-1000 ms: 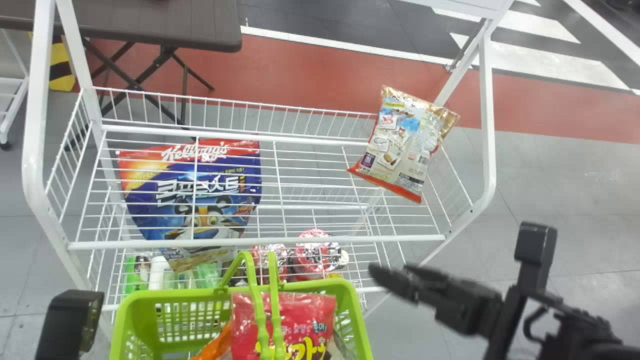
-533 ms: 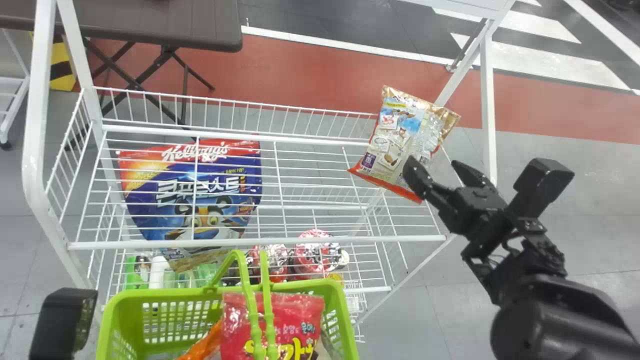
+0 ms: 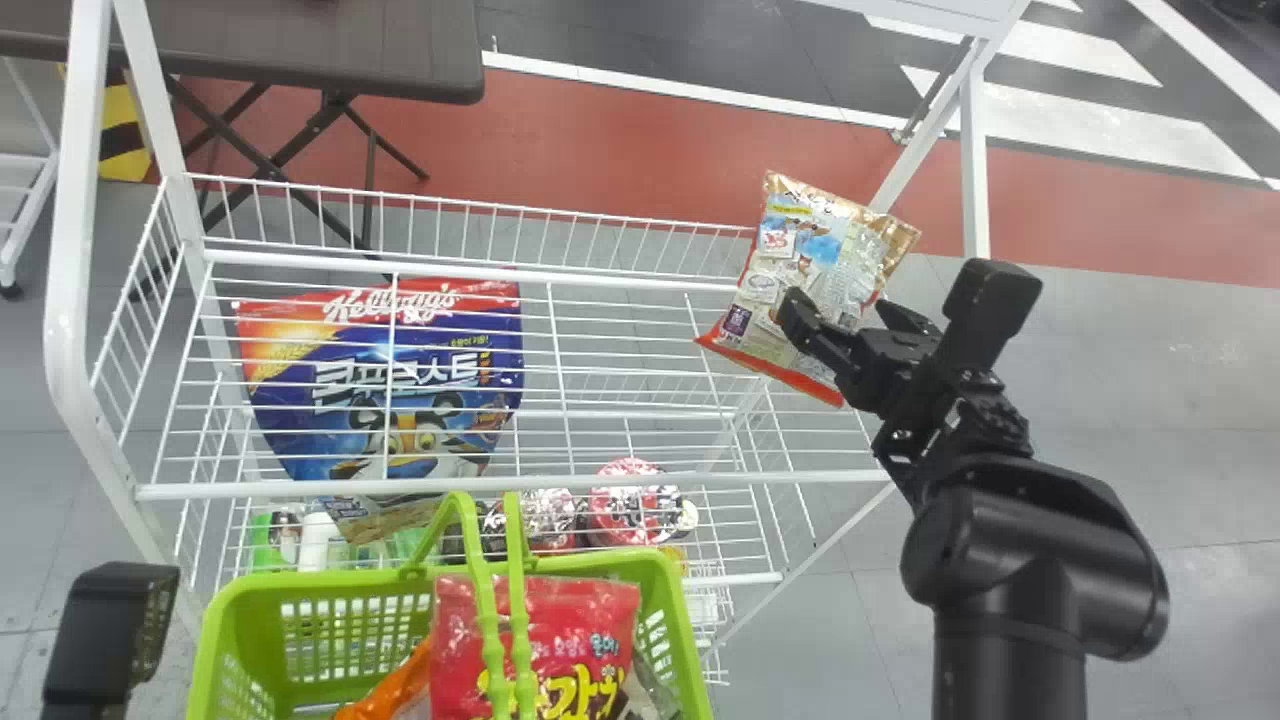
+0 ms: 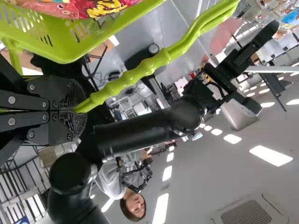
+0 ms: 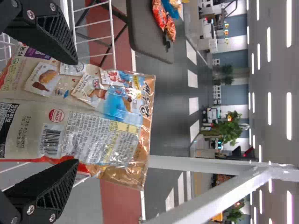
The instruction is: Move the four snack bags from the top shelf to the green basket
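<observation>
In the head view my right gripper (image 3: 842, 316) is over the beige snack bag (image 3: 815, 265) at the right end of the top shelf (image 3: 640, 478). The right wrist view has that gripper (image 5: 74, 112) open, fingers on either side of the bag (image 5: 93, 126). My left gripper (image 3: 108, 632) is parked at the bottom left; in the left wrist view this gripper (image 4: 80, 110) is shut on the basket handle (image 4: 149, 64). Inside the green basket (image 3: 240, 600) lie a red snack bag (image 3: 535, 625) and an orange one (image 3: 385, 695).
A blue cereal bag (image 3: 400, 365) shows through the wires left of the snack bag. Red-and-white packages (image 3: 635, 505) are on the lower shelf. White posts (image 3: 68, 250) frame the rack, and a dark table (image 3: 300, 50) stands behind it.
The right gripper has swung up and left from the lower right, reaching the beige bag. The basket and left gripper have shifted slightly left. The beige bag has kept its place.
</observation>
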Action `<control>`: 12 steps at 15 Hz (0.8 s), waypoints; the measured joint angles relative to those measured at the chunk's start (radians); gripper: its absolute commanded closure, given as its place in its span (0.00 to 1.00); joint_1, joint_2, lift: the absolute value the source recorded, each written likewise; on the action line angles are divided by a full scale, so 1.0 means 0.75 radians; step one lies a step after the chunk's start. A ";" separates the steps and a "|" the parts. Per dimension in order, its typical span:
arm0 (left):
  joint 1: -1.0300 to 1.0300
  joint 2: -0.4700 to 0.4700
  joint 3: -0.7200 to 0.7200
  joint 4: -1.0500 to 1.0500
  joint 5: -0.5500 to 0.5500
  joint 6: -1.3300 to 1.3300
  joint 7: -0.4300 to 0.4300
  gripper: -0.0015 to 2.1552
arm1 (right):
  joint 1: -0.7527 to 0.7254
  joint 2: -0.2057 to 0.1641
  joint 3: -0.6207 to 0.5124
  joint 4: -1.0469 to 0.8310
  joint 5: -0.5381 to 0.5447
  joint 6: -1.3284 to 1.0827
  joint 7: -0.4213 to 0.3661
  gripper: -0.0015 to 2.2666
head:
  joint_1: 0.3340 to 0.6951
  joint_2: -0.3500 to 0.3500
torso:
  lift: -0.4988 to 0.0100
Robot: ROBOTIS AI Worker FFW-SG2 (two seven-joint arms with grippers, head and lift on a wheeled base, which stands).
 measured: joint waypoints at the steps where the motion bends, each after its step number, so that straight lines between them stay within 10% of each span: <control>1: 0.000 0.000 0.005 0.001 0.001 0.000 -0.004 0.96 | -0.021 0.000 0.013 0.024 0.019 0.005 -0.007 0.03 | 1.00 0.00 | 0.98; 4: 0.000 -0.001 0.010 0.004 0.002 -0.001 -0.006 0.97 | -0.114 0.000 0.027 0.126 0.070 0.074 -0.015 0.12 | 1.00 0.00 | 0.98; 6: 0.000 0.000 0.009 0.005 0.002 -0.001 -0.006 0.96 | -0.158 0.000 0.033 0.167 0.085 0.170 -0.005 0.80 | 1.00 0.00 | 0.98; 7: 0.000 0.001 0.010 0.005 0.002 0.000 -0.006 0.96 | -0.167 0.000 0.040 0.175 0.093 0.204 0.000 0.92 | 1.00 0.00 | 0.98; 12: 0.002 0.000 0.008 0.003 0.004 0.004 -0.002 0.97 | -0.104 0.000 0.048 0.109 0.069 0.182 0.017 0.99 | 1.00 0.00 | 0.98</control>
